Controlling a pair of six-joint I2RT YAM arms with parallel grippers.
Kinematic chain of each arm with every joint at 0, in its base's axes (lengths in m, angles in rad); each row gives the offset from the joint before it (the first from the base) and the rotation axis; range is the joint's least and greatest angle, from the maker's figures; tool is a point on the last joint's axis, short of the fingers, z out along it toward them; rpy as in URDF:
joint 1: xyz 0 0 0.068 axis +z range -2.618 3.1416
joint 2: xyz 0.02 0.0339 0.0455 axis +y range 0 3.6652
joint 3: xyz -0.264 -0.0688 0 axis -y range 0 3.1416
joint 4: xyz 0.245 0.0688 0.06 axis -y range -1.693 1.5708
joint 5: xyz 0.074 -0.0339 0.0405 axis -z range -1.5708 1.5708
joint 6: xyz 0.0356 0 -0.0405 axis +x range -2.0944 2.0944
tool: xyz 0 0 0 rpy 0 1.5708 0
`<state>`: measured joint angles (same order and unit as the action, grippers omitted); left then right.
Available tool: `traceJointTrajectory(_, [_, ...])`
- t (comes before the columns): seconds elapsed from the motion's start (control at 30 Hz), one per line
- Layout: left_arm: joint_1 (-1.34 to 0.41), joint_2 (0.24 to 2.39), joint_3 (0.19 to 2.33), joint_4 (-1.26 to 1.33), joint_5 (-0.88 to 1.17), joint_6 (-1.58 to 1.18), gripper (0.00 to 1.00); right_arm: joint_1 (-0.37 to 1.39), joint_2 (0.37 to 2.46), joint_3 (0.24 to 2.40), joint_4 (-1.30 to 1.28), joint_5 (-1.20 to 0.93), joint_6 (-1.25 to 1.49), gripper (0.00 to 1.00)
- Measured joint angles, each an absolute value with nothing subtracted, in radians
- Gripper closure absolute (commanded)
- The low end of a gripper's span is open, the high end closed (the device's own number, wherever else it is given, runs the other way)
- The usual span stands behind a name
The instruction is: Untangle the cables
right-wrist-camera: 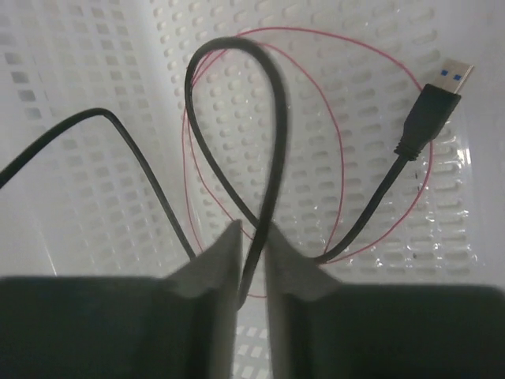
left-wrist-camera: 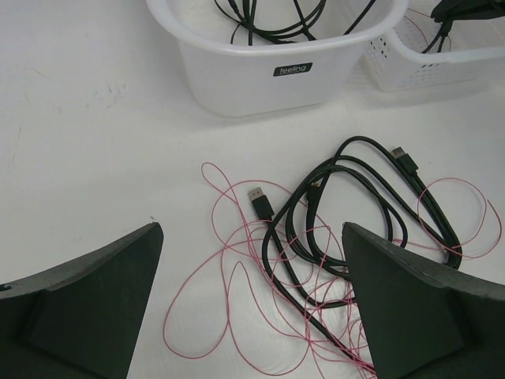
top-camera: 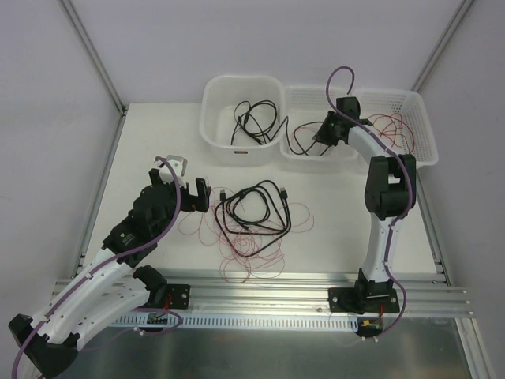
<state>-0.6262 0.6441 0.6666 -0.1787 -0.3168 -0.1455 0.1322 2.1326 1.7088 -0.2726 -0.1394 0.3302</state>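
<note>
Jaws of the right gripper (right-wrist-camera: 252, 241) are squeezed tight on a black cable (right-wrist-camera: 274, 103), and a loop of it is seen standing up at 12 o'clock from them. A plug with a blue tip (right-wrist-camera: 442, 83) is seen at 2 o'clock, and a thin red wire (right-wrist-camera: 184, 142) is curled behind the loop. All this is inside the mesh basket (top-camera: 426, 118), found at 1 o'clock on the table (top-camera: 158, 142). More cables (top-camera: 256, 122) are laid in the white tub (top-camera: 217, 118) at 12 o'clock. The left gripper (left-wrist-camera: 252, 229) is held wide apart over the table, at 9 o'clock from a messy pile (top-camera: 251, 225) of black and red wires in the middle.
</note>
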Motion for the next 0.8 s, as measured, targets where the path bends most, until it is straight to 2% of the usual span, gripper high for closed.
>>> traceJointTrajectory(0.1, [-0.626,0.646,0.667,-0.179,-0.317,-0.145,0.01,0.132,2.134,1.709,-0.263,-0.139,0.325,0.99])
traceJointTrajectory(0.27, [-0.626,0.646,0.667,-0.179,-0.316,-0.145,0.01,0.136,2.099,1.681,-0.264,-0.128,0.27,0.99])
traceJointTrajectory(0.43, [-0.626,0.646,0.667,-0.179,-0.315,-0.145,0.01,0.175,1.953,1.674,-0.309,-0.058,0.151,0.99])
traceJointTrajectory(0.63, [-0.626,0.635,0.667,-0.179,-0.314,-0.145,0.01,0.329,1.784,1.822,-0.343,0.091,-0.05,0.99])
traceJointTrajectory(0.8, [-0.626,0.619,0.667,-0.179,-0.315,-0.145,0.01,0.468,1.734,1.928,-0.316,0.168,-0.192,0.99])
